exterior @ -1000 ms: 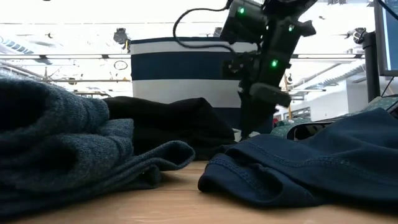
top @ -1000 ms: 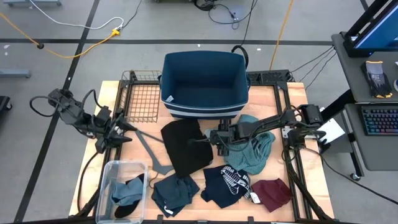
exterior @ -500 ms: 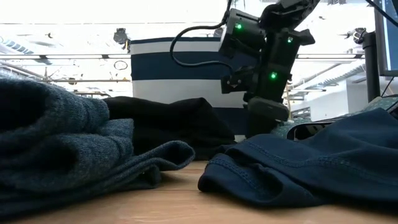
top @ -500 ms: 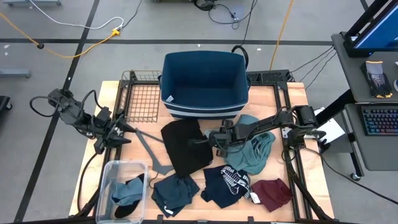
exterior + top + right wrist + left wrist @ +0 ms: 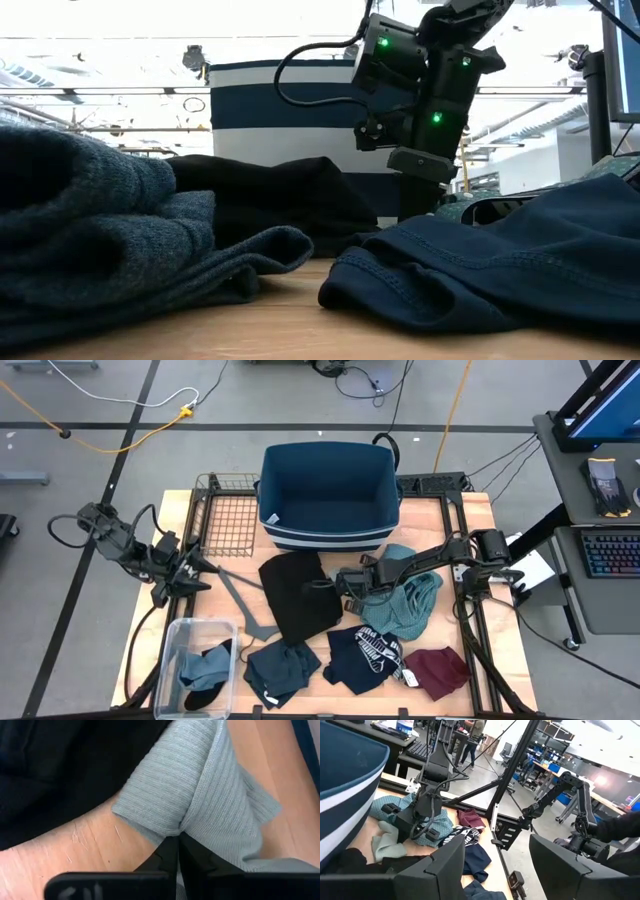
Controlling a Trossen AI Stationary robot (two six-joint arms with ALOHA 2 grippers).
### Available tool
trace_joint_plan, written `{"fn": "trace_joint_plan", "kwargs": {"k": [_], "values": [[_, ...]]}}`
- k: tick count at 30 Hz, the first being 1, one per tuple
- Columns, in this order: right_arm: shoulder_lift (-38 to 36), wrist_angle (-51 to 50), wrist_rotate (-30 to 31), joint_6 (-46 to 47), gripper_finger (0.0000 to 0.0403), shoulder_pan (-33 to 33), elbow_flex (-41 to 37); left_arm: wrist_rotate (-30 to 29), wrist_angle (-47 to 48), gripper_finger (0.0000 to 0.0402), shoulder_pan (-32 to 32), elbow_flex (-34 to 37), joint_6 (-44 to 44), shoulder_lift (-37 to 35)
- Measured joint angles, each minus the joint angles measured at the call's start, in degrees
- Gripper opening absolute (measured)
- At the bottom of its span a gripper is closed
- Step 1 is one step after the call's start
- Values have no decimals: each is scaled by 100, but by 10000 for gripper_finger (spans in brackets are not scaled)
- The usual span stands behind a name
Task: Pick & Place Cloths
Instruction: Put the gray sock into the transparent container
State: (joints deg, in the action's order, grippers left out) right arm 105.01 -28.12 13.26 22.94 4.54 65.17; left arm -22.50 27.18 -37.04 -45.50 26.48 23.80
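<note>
With the navy fabric bin [image 5: 330,490] apparently empty and the cloths strewn on the desk [image 5: 470,520], the right hand [image 5: 177,845] clenches the pale green ribbed cloth [image 5: 200,805].

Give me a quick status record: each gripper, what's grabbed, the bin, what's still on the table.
right gripper: shut on pale green cloth, low over the table just in front of the bin
left gripper: open, holding nothing, waiting at the table's left edge
bin: blue, at the table's back, no cloths seen inside
black cloth: on the table beside the pale green one
navy cloth: near front edge
maroon cloth: front right
clear tub: front left, cloth inside
</note>
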Motion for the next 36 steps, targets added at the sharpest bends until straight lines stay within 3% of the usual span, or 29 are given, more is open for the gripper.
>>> {"fn": "trace_joint_plan", "kwargs": {"k": [6,21,29,36], "values": [[-150,-39,-27,176,2,28,-9,2,-2,225,0,0,423,174],[-1579,41,1,164,0,51,-9,-52,-30,225,0,0,759,1204],[-2287,615,-61,70,0,137,-7,-732,-400,225,0,0,848,1768],[-2624,1983,-320,-9,0,332,-4,-1465,-1264,225,11,0,596,2232]]}}
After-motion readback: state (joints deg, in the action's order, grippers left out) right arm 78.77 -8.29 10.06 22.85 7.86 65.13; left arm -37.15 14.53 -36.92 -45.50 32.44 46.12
